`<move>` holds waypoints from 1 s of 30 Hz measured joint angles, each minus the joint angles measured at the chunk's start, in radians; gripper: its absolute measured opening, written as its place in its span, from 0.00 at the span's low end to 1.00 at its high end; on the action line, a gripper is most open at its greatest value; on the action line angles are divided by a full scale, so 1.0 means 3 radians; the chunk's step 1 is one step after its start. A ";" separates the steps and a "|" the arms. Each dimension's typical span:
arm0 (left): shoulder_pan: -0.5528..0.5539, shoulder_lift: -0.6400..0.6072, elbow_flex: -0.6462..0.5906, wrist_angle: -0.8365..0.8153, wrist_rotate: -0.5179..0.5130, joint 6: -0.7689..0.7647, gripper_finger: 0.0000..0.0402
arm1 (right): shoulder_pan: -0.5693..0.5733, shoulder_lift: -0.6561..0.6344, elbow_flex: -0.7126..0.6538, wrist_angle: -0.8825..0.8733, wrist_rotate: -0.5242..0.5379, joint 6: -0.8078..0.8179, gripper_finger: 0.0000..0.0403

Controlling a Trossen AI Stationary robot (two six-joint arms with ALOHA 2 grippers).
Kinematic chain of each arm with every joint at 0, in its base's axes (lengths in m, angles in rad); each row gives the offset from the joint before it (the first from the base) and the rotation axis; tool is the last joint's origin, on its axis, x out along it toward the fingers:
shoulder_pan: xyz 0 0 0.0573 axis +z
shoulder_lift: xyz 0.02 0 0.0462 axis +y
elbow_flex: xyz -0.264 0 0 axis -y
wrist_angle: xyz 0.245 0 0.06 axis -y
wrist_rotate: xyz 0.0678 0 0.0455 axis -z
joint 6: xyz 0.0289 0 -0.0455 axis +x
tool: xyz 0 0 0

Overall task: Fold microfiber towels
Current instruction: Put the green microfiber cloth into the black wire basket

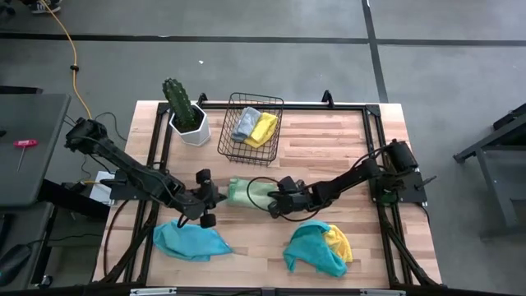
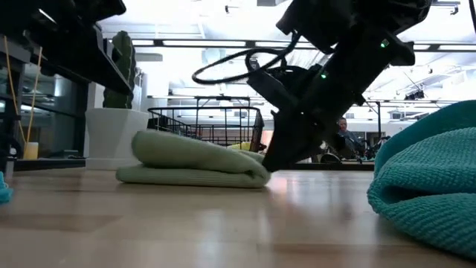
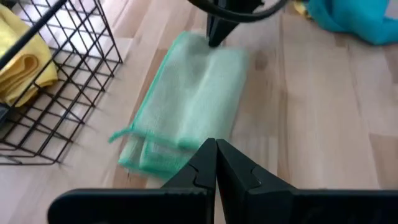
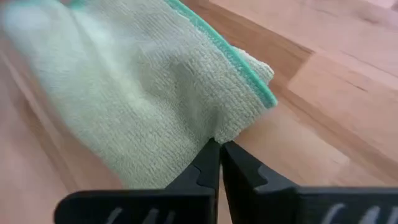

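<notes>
On the left of the table we have a teal-blue towel (image 1: 191,242) lying crumpled near the front edge, not yet folded. Above it our left gripper (image 1: 210,197) sits at the left end of the light green towel (image 1: 249,192), its fingers pressed together with nothing visibly between them. That green towel lies mid-table as a neat folded bundle, layers stacked, darker green hem showing along one edge, soft and a bit puffy. At its right end our right gripper (image 1: 275,202) is down low, jaws closed at the cloth's edge; they pinch the fabric. Behind, the black wire basket (image 1: 233,140) holds a grey towel (image 1: 245,123) and a yellow towel (image 1: 263,128), folded, so we judge those done. Right of centre, a teal towel (image 1: 308,247) and a yellow one (image 1: 339,242) wait in a heap.
</notes>
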 joint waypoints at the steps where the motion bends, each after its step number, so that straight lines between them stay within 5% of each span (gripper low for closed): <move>1: 0.0001 0.0001 -0.0001 -0.0012 -0.0007 0.0000 0.00 | 0.0001 -0.0011 0.0000 -0.0071 -0.0009 0.0001 0.00; 14: 0.0004 0.0001 -0.0001 0.0054 -0.0018 0.0008 0.00 | 0.0229 -0.0640 0.0001 -0.1597 0.0041 0.0384 0.00; 20: 0.0004 0.0002 -0.0001 0.0073 -0.0018 0.0003 0.00 | 0.0238 -0.0713 0.0001 -0.1647 0.0017 0.0381 0.02; 30: 0.0004 0.0004 -0.0001 0.0068 -0.0009 -0.0001 0.00 | 0.0014 -0.0683 0.0001 -0.1794 -0.0171 0.0375 0.40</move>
